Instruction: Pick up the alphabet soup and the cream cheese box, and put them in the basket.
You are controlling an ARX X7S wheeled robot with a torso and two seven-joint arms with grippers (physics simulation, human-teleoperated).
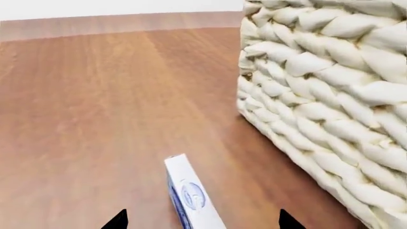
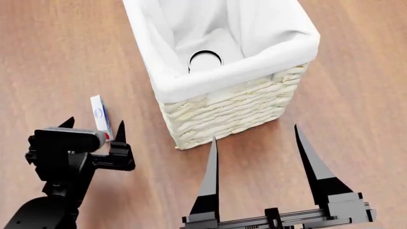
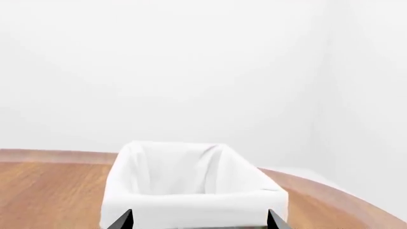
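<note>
The cream cheese box (image 2: 100,116), thin and white with a blue oval logo, stands on its edge on the wooden table, left of the basket (image 2: 229,107). My left gripper (image 2: 93,125) is open, with one finger on each side of the box and a gap on both sides; the left wrist view shows the box (image 1: 189,193) between the spread jaws of the gripper (image 1: 203,220). A can with a pale lid (image 2: 205,61), the alphabet soup, sits inside the basket with its label hidden. My right gripper (image 2: 255,135) is open and empty in front of the basket (image 3: 190,191).
The wooden table (image 2: 57,52) lies around the basket on all sides. The woven basket wall (image 1: 330,95) is close beside my left gripper. The table's far edge (image 1: 114,21) meets a plain white backdrop.
</note>
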